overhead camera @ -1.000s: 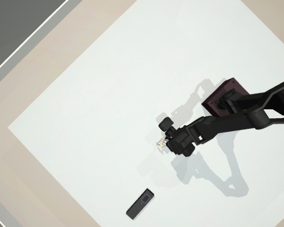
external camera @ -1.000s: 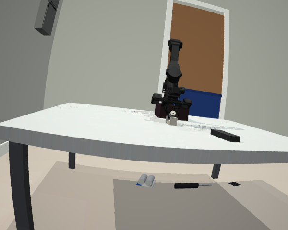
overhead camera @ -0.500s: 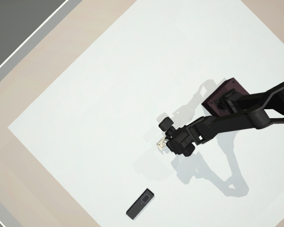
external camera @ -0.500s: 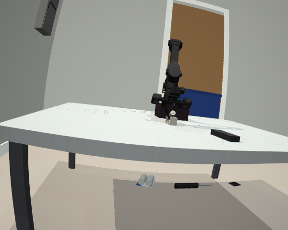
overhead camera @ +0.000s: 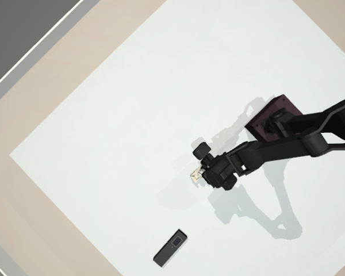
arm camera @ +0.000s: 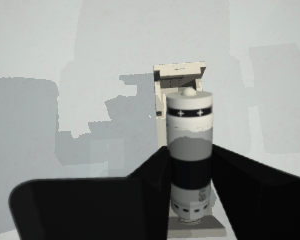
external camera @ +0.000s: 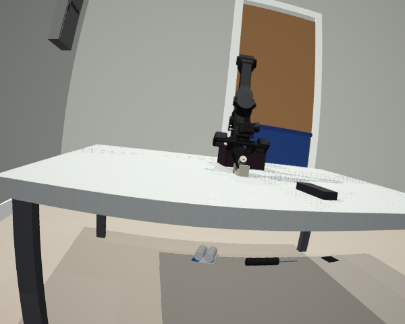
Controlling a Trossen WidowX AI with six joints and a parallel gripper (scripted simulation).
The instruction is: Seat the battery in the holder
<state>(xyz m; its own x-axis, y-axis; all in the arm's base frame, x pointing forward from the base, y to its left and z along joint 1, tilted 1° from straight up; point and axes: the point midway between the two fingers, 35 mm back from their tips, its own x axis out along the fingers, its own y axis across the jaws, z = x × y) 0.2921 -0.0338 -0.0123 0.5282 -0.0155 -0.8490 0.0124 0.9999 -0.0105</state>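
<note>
Plain room, perhaps a workshop: white table [overhead camera: 107, 118] [external camera: 143, 188], screwdriver [external camera: 262, 261] below.

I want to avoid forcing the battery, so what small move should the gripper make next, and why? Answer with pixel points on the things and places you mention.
Probably ease the white-and-grey cylindrical battery [external camera: 242, 159] [arm camera: 190, 145] slightly left in the wrist view before lowering: the black gripper [external camera: 241, 160] [arm camera: 187, 152] holds it above the cream rectangular holder [overhead camera: 194, 175] [external camera: 244, 171] [arm camera: 180, 68], whose left wall shows uncovered beside it.
</note>
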